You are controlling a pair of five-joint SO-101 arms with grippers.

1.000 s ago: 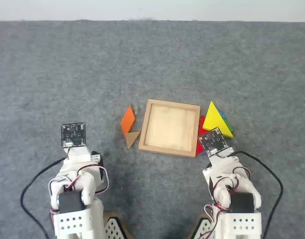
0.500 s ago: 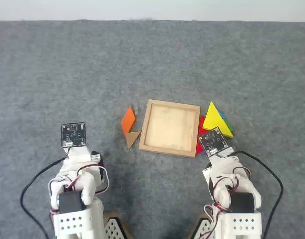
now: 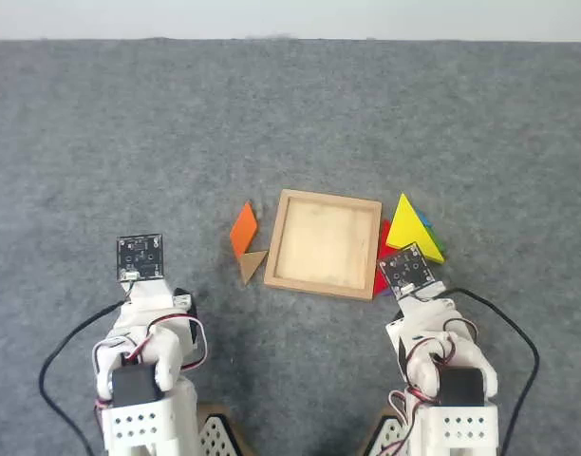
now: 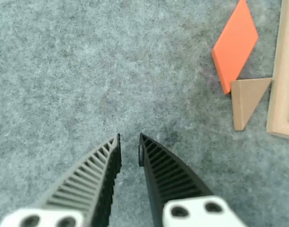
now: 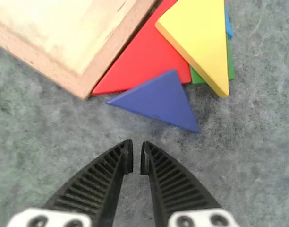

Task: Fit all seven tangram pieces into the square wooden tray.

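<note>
Grey mat covers the table. Square wooden tray lies at the centre of the high view, and every visible piece is outside it. Yellow triangle overlaps red triangle at the tray's right edge, with blue triangle touching the red. Orange parallelogram and tan triangle lie at the tray's left edge. Left gripper and right gripper have their jaws nearly together, gripping nothing.

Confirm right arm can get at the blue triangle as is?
Probably yes. The blue triangle lies just ahead of the right gripper, with nothing on top of it or between them.
</note>
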